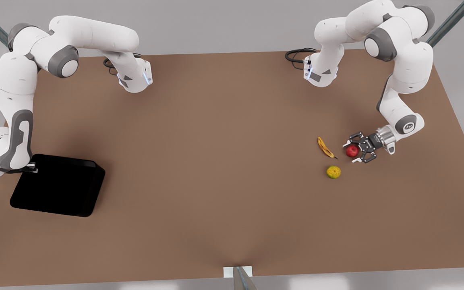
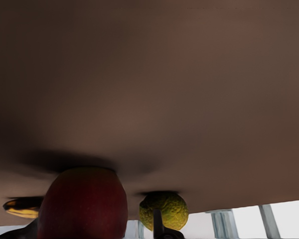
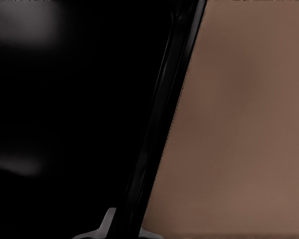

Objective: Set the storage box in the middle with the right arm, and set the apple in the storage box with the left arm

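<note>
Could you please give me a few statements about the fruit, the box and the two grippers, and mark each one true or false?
1. The left gripper is around the apple. True.
2. The apple already lies in the box. False: it is on the table, far from the box, near the front view's right.
3. The right gripper is at the box's rim. True; the right wrist view shows the rim up close.
4. The box stands in the middle of the table. False: it sits near the front view's left edge.
5. The banana lies between the apple and the yellow-green fruit. False: it lies beside the apple, on the side toward the front view's left.
</note>
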Motion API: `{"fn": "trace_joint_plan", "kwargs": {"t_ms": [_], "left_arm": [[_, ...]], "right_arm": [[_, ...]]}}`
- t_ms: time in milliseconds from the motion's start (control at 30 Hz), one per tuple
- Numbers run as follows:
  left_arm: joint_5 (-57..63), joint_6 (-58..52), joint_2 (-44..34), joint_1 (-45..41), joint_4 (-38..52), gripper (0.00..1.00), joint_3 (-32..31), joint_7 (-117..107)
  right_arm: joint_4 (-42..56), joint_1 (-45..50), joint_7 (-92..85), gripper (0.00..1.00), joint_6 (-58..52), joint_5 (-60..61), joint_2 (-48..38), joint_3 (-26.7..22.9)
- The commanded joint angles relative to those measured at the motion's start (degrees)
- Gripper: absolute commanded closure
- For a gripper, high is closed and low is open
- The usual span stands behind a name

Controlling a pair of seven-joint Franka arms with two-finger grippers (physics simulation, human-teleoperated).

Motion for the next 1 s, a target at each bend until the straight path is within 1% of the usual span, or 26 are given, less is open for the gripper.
{"fn": "trace_joint_plan", "kwargs": {"t_ms": [0, 67, 100, 133, 167, 267, 333, 367, 433, 467, 500, 533, 567, 633, 667, 700, 733, 767, 800, 833, 867, 967], "left_arm": [[0.1, 0.1, 0.0, 0.0, 0.0, 0.06, 0.0, 0.0], [0.1, 0.5, 0.0, 0.0, 0.0, 0.08, 0.0, 0.0], [0.1, 0.7, 0.0, 0.1, -0.1, 0.13, 0.0, -0.1], [0.0, 0.8, 0.0, 0.1, -0.2, 0.29, 0.0, -0.2], [-0.4, 0.6, 0.0, 0.1, -0.2, 0.33, -0.1, -0.2], [-1.8, 1.1, 0.3, 0.0, -0.1, 0.33, -0.3, 0.0], [-1.9, 1.1, 0.4, 0.0, -0.1, 0.33, -0.4, 0.0], [-2.3, 1.1, 0.4, 0.0, -0.1, 0.35, -0.4, 0.0], [-2.3, 0.9, 0.4, 0.0, -0.1, 0.44, -0.4, -0.1], [-2.3, 0.7, 0.3, 0.0, -0.2, 0.51, -0.4, -0.3], [-2.3, 0.4, 0.2, 0.0, -0.2, 0.61, -0.3, -0.9], [-2.3, 0.4, 0.2, 0.0, -0.2, 0.66, -0.3, -0.9], [-2.2, 0.1, -0.3, 0.0, 0.0, 0.71, -0.2, -1.2], [-0.3, -0.3, -2.2, 0.0, 1.3, 0.75, 0.0, -3.7], [4.3, -0.8, -3.5, 0.1, 4.0, 0.79, 0.0, -6.9], [8.1, -3.4, -4.0, 0.0, 7.3, 0.79, 0.3, -8.6], [9.4, -4.0, -5.2, 0.0, 8.6, 0.79, 0.9, -9.1], [16.2, -4.5, -6.3, 0.0, 11.6, 0.79, 0.5, -10.1], [19.7, -4.6, -7.9, 0.0, 14.6, 0.79, -0.5, -14.1], [24.7, -4.7, -8.6, 0.0, 18.2, 0.79, -3.6, -18.7], [30.4, -4.7, -9.5, 0.0, 22.3, 0.79, -7.7, -24.9], [37.1, -4.7, -11.1, 0.0, 27.7, 0.79, -16.8, -36.9]], "right_arm": [[0.0, 0.1, 0.0, 0.79, -0.1, 0.0, 0.0, 0.0], [0.0, 0.1, 0.0, 0.79, -0.3, -0.1, 0.0, 0.1], [0.0, 0.1, -0.1, 0.79, -0.3, -0.1, 0.0, 0.1], [0.1, 0.1, -0.2, 0.79, -0.3, -0.1, 0.0, 0.1], [0.1, 0.2, -0.3, 0.79, -0.4, -0.1, -0.2, 0.3], [0.5, 0.5, -0.3, 0.79, -1.7, 0.0, -0.7, 0.7], [2.2, 1.1, -0.3, 0.79, -6.1, 0.0, -0.9, 1.6], [2.2, 1.1, -0.3, 0.79, -6.1, 0.0, -1.0, 2.2], [2.4, 1.9, -0.3, 0.79, -10.4, 0.0, -3.5, 4.6], [2.6, 3.2, 0.2, 0.79, -12.3, 0.0, -4.6, 5.8], [4.7, 5.9, 0.0, 0.79, -12.6, 0.0, -4.6, 5.9], [7.3, 9.1, 0.3, 0.79, -15.8, -0.1, -4.5, 5.9], [9.1, 12.7, 0.6, 0.79, -17.2, 0.0, -4.5, 5.8], [11.6, 17.6, 0.5, 0.79, -17.3, 0.2, -4.0, 5.9], [12.1, 19.8, 0.6, 0.79, -17.3, 0.4, -3.7, 6.0], [12.7, 22.3, 0.6, 0.79, -17.2, 0.5, -3.7, 6.2], [13.9, 25.5, 0.8, 0.79, -17.2, 0.7, -3.6, 6.3], [14.9, 27.4, 1.9, 0.79, -17.2, 0.7, -3.2, 7.9], [17.6, 28.0, 4.7, 0.79, -17.2, 0.7, -1.9, 11.7], [19.4, 30.0, 8.9, 0.79, -17.1, 0.8, -0.8, 13.3], [21.3, 31.5, 15.6, 0.79, -16.7, 0.8, -0.1, 16.4], [23.7, 34.6, 31.3, 0.79, -14.6, 0.9, 1.8, 22.8]]}}
